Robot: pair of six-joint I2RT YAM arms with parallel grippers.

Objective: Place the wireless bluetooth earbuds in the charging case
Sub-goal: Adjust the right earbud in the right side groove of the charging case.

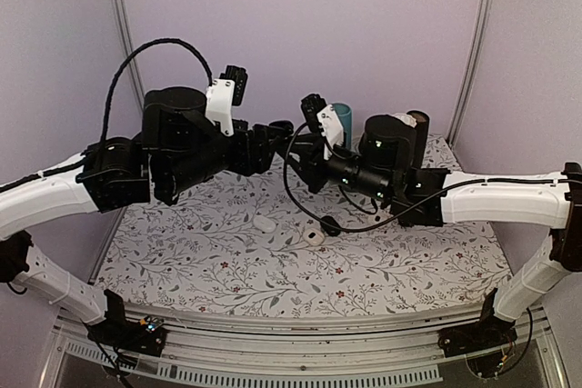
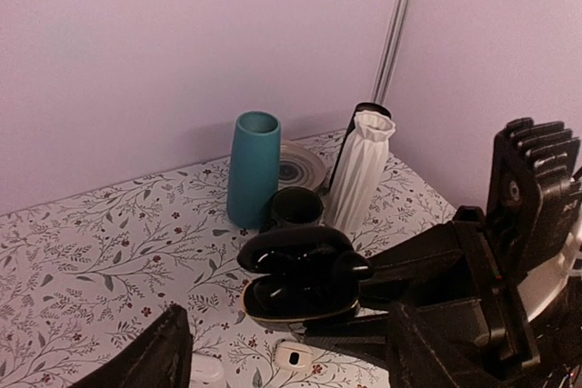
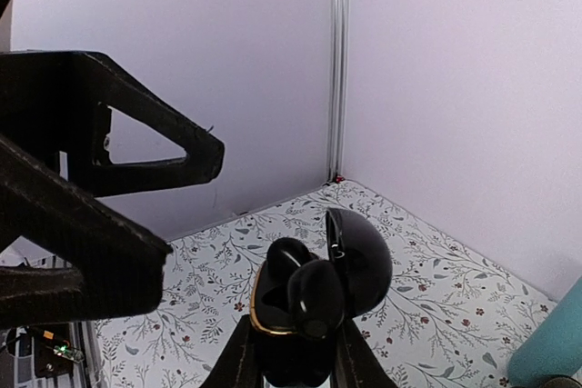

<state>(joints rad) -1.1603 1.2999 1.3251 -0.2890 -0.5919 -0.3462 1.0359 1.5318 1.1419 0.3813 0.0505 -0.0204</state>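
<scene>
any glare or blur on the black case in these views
Left wrist view: only a faint sheen on the charging case lid, inside lost in black. Right wrist view: case sharp, left end effector a soft dark silhouette. Top view: frame posts bowed by the lens, case too dark to pick out.

Long white shells cover the left arm [image 1: 45, 193] and the right arm [image 1: 509, 195], broken by bulky black joint housings [image 1: 177, 129]. A black braided cable [image 1: 136, 54] arcs above the left one; a thinner black cable [image 1: 296, 190] hangs from the right. A white bracket [image 1: 221, 104] sits on each wrist. The left gripper [image 3: 193, 204] has matte black wedge-shaped fingers [image 3: 136, 147], the right gripper [image 3: 296, 356] slim black ones. A ribbed black block [image 2: 536, 165] sits on the right wrist, and a small light [image 1: 151, 323] glows on the left base [image 1: 127, 332]
</scene>
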